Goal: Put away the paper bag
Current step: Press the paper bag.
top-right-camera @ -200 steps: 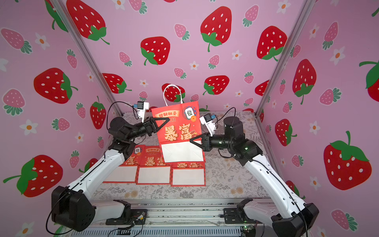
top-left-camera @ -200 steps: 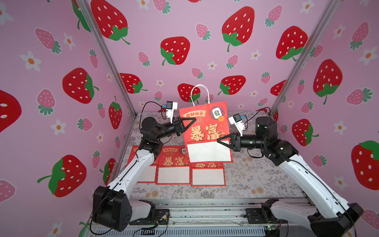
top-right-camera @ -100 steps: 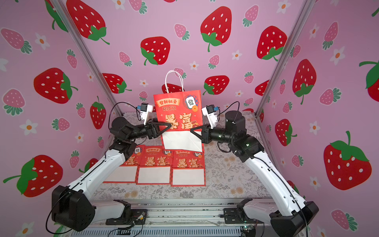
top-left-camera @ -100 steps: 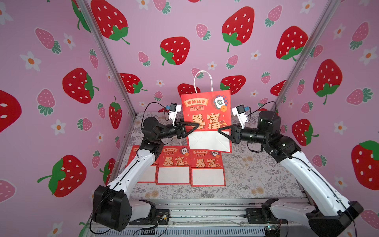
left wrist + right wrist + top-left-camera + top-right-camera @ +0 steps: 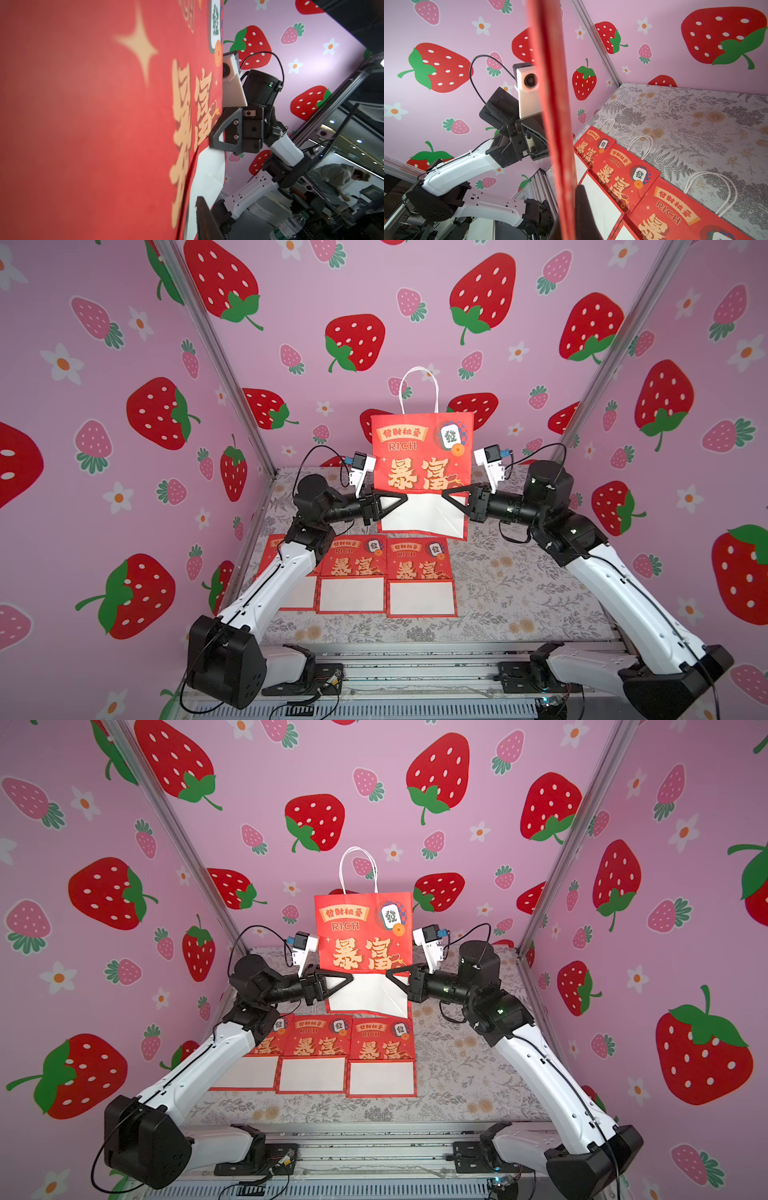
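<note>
The red paper bag [image 5: 419, 456] [image 5: 363, 936] with gold characters and white cord handles hangs upright above the back of the table, its white bottom flap folded up at the front. In both top views my left gripper [image 5: 403, 498] [image 5: 351, 978] is closing on the bag's left edge at the flap's fold. My right gripper [image 5: 444, 494] [image 5: 388, 972] is shut on the right edge at the same height. In the left wrist view the bag's red face [image 5: 93, 124] fills about the left half of the picture, with one finger [image 5: 204, 218] lying on the flap. The right wrist view shows the bag edge-on [image 5: 550, 104] beside a finger [image 5: 583, 207].
Three flattened bags of the same kind lie side by side on the floral tablecloth [image 5: 519, 593]: one in the middle [image 5: 419, 576], one left of it [image 5: 353, 572], one partly under the left arm [image 5: 274, 556]. Strawberry-print walls and metal posts [image 5: 232, 377] enclose the table.
The bag has swung from tilted to upright and shifted right. The left gripper let go near the top corner, and is now closing again lower on the left edge. The right gripper kept its hold.
</note>
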### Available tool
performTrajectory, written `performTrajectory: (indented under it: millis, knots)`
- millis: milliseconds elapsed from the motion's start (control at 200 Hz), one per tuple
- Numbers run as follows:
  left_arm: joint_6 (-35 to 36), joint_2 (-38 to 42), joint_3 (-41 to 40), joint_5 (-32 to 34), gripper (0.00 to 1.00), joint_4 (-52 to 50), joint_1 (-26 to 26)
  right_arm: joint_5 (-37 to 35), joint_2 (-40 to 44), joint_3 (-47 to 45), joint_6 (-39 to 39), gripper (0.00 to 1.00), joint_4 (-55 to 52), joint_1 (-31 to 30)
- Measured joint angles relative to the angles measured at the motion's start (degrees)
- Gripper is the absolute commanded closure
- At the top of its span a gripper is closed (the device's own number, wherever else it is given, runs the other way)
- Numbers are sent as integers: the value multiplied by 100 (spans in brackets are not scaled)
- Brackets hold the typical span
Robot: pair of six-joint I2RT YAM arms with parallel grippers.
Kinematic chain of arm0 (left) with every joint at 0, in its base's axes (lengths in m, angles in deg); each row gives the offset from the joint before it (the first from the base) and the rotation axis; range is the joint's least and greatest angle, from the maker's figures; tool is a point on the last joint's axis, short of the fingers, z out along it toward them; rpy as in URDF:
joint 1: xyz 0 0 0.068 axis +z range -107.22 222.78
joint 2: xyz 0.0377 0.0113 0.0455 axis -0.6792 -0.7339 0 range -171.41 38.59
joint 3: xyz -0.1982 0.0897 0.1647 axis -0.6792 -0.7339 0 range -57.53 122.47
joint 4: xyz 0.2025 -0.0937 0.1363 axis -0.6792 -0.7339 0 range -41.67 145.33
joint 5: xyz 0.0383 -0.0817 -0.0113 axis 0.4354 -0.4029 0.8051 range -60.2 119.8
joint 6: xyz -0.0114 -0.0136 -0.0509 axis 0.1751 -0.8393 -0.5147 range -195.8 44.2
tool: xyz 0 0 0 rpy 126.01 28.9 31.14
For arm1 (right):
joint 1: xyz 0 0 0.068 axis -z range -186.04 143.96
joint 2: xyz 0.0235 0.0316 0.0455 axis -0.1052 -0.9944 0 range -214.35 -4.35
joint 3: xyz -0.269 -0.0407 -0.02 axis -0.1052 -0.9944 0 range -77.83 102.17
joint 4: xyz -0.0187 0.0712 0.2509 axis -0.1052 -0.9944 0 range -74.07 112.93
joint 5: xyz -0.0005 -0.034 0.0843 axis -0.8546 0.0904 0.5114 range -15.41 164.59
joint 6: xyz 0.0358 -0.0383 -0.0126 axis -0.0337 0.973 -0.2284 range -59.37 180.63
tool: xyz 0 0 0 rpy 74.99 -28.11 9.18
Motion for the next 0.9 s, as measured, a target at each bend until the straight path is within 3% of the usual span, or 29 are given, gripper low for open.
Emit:
performTrajectory:
  millis: [150,405,535,575,745,835,880,900]
  knots:
    - [35,4,0,87,100,-57,4,125,-9,0,-13,93,11,13]
    - [13,98,0,273,100,-55,57,299,125,-232,-2,63,-15,7]
    - [-37,190,-2,413,100,20,155,350,323,-522,15,59,-52,4]
    - [-52,201,-2,424,100,39,168,361,389,-612,11,59,-52,4]
    - [-101,203,-9,466,100,57,188,376,549,-813,-17,89,-101,4]
    - [-120,201,-9,439,100,59,188,380,553,-822,-63,98,-107,4]
    - [-129,199,-9,400,96,66,188,376,553,-824,-76,100,-109,4]
    - [-131,199,-9,389,89,66,188,380,551,-824,-90,100,-111,4]
